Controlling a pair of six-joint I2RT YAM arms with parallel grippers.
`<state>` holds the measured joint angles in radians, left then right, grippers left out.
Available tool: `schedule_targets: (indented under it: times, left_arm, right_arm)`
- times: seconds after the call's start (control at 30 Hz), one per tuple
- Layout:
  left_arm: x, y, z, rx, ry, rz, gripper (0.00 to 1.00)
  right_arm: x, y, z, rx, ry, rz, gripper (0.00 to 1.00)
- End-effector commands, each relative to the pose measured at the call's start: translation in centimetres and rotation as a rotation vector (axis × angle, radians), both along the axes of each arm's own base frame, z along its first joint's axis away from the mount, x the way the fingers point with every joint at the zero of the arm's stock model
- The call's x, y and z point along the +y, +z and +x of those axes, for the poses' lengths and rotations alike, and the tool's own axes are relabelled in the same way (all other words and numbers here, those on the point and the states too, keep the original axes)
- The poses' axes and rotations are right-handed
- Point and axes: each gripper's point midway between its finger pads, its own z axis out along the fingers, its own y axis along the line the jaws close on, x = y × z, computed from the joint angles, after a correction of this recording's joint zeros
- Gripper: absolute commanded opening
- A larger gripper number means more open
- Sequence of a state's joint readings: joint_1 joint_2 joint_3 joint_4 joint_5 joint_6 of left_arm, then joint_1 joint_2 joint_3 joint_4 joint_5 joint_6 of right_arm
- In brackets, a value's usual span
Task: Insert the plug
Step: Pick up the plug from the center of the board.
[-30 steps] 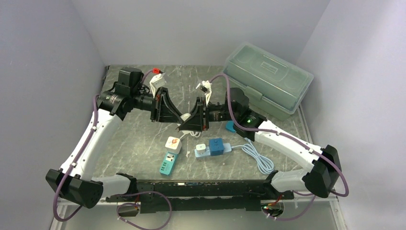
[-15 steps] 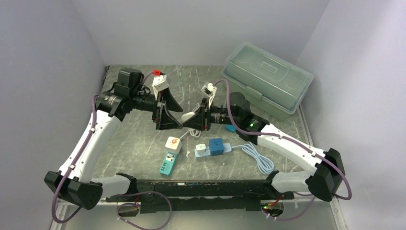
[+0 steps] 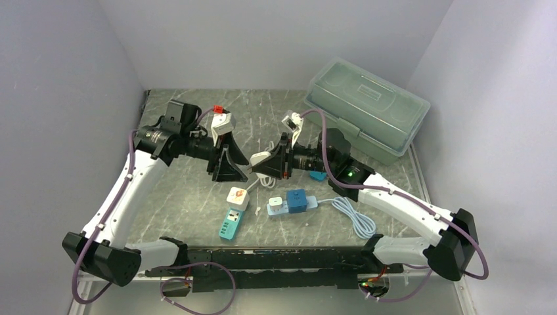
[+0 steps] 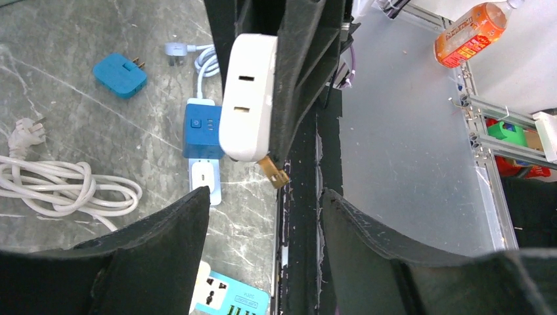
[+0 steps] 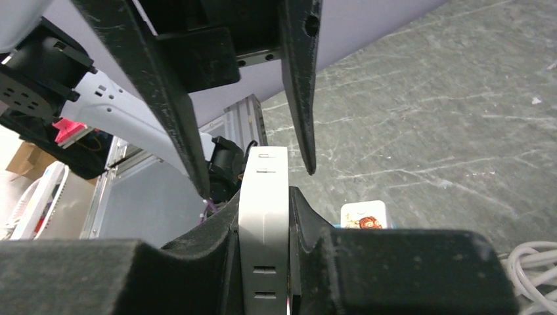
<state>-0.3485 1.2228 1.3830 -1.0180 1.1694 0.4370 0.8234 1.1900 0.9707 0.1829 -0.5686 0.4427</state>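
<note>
Now that the left tool [image 3: 227, 155] has let go, the plug [image 4: 248, 98] rides in the right tool [image 3: 268, 164] alone.
At the left, the left tool stands with its jaws apart and nothing between them; a second ago it was pinched on the plug together with its partner. Below it on the desk [image 3: 184, 197] lie a teal power strip [image 3: 230, 224] and a white cube socket [image 3: 238, 197]. Further right, the white plug, a brass prong showing at its lower end, hangs above the desk, clamped across its flat sides by the narrow right tool. Right again sits a blue-and-white socket block [image 3: 292, 202]. By my judgement the left tool must now close on the plug again while the right holds it up; which socket it is meant for I cannot tell.
</note>
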Motion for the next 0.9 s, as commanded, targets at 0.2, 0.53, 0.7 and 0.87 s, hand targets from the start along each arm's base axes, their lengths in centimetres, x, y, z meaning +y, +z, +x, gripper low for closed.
schedule_targets:
  times: [0.2, 0.53, 0.7, 0.87]
  left_arm:
    - [-0.6, 1.4, -0.3, 0.005, -0.035, -0.063, 0.67]
    - [-1.0, 1.6, -0.1, 0.006, -0.046, -0.079, 0.56]
    - [-0.9, 1.4, -0.2, 0.001, -0.061, -0.071, 0.4]
    - [-0.7, 1.6, -0.7, -0.014, -0.073, -0.07, 0.26]
  right_arm:
    - [0.3, 3.8, -1.2, -0.072, 0.054, 0.097, 0.0]
    - [1.2, 4.4, -2.0, -0.082, 0.094, 0.11, 0.0]
    - [0.9, 4.6, -2.5, -0.09, 0.103, 0.117, 0.0]
    - [0.6, 4.4, -2.5, -0.1, 0.095, 0.102, 0.0]
